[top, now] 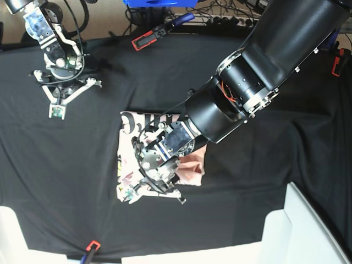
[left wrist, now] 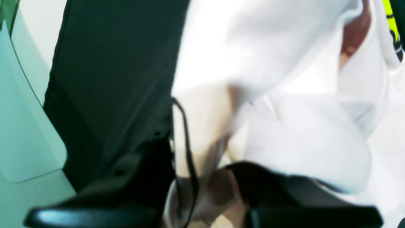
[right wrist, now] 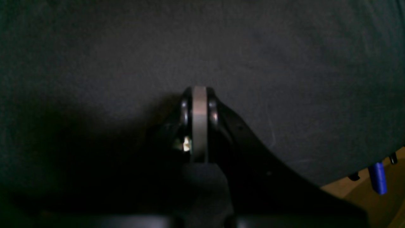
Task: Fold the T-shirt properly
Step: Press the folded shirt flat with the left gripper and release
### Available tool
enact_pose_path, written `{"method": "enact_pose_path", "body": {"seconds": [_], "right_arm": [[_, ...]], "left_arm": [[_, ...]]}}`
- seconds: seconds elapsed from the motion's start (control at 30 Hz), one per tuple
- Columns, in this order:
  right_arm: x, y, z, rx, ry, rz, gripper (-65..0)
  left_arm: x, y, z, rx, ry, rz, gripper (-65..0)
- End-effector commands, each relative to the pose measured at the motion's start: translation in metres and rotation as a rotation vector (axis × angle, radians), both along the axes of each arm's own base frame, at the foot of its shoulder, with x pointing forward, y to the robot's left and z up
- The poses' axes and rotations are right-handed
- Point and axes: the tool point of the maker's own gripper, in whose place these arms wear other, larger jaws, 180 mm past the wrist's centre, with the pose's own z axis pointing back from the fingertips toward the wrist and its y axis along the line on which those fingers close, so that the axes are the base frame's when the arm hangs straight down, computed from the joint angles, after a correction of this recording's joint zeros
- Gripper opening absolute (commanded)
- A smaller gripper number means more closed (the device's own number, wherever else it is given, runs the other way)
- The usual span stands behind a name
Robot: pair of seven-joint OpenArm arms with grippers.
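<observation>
The right hand hangs pressed together above the black cloth at the bench's far left, holding nothing. At the middle lies the T-shirt, pale pink, folded into a compact bundle with black lettering along its far edge. The left hand pinches its fabric from above, its arm hiding the right half.
</observation>
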Motion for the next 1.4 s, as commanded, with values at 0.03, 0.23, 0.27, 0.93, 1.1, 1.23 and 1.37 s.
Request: {"method": "enact_pose_path", "body": {"seconds": [0.03,0.23,0.27,0.93,1.1,1.23,1.37], "right_arm": [[0.009,-0.006,0.009,-0.027,-0.043,0.005,-65.0],[0.013,-0.006,0.011,-0.025,-0.052,0.004,-65.0],[0.013,-0.006,0.011,-0.025,-0.052,0.004,-65.0],[0.012,-0.006,0.01,-0.025,-0.049,0.004,-65.0],[0.012,-0.006,0.01,-0.025,-0.049,0.004,-65.0],[0.012,-0.006,0.01,-0.025,-0.049,0.004,-65.0],[0.012,-0.006,0.01,-0.025,-0.049,0.004,-65.0]], "left_arm": [[0.005,-0.014,0.014,-0.023,-0.034,-0.013,-65.0],[-0.012,-0.033,0.012,-0.073,-0.026,-0.041,-65.0],[-0.013,-0.034,0.012,-0.077,-0.026,-0.043,-65.0],[0.005,-0.007,0.012,-0.005,-0.018,0.018,-65.0],[0.009,-0.008,0.017,-0.009,-0.029,0.017,-65.0],[0.017,-0.006,0.025,-0.007,-0.047,0.022,-64.0],[0.023,-0.002,0.031,-0.01,-0.075,0.052,-43.8]]}}
